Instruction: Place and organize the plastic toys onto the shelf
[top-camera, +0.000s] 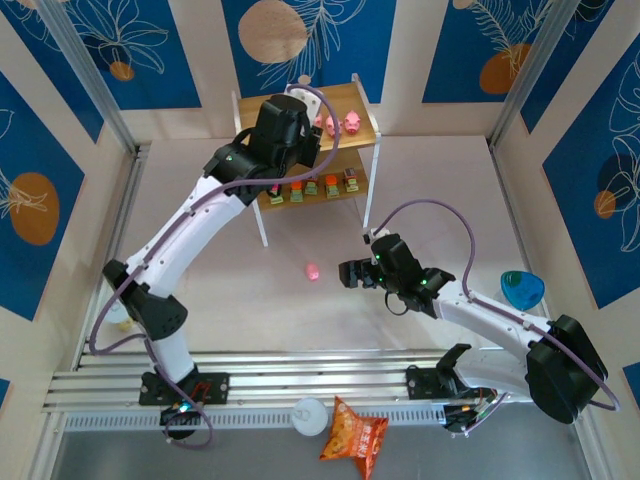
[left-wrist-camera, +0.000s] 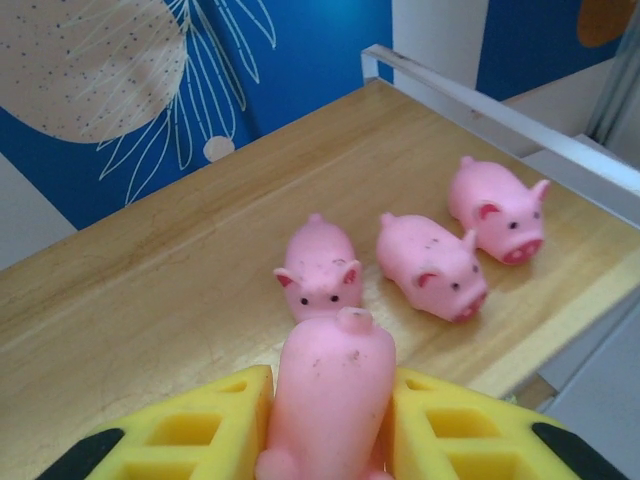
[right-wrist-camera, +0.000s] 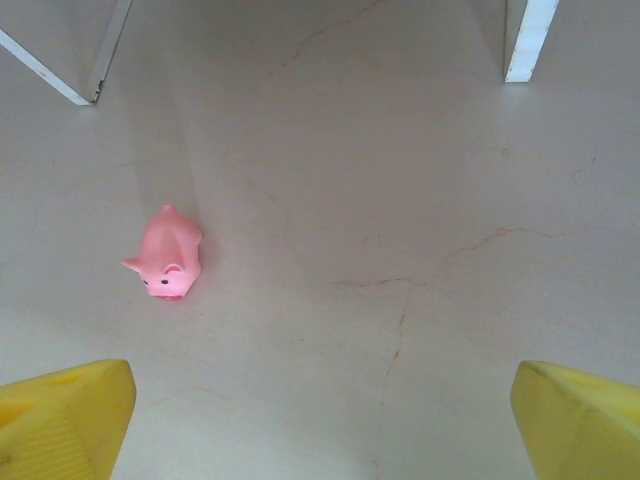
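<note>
The shelf (top-camera: 347, 100) stands at the back of the table. My left gripper (left-wrist-camera: 330, 440) hovers over its top board (left-wrist-camera: 150, 300), shut on a pink pig (left-wrist-camera: 330, 385) whose tail end points away from the camera. Three more pigs (left-wrist-camera: 320, 268) (left-wrist-camera: 430, 265) (left-wrist-camera: 497, 207) stand on that board just ahead. Several blocky toys (top-camera: 312, 187) line the lower tier. One pink pig (top-camera: 312, 271) (right-wrist-camera: 168, 254) lies on the table in front of the shelf. My right gripper (top-camera: 345, 272) (right-wrist-camera: 325, 440) is open low over the table, the pig left of its fingers (right-wrist-camera: 60, 420).
White shelf legs (right-wrist-camera: 520, 40) (right-wrist-camera: 60, 70) stand ahead of the right gripper. A teal object (top-camera: 522, 290) sits at the right. An orange snack bag (top-camera: 354, 434) and a white round thing (top-camera: 310, 415) lie near the front rails. Panel walls enclose the table.
</note>
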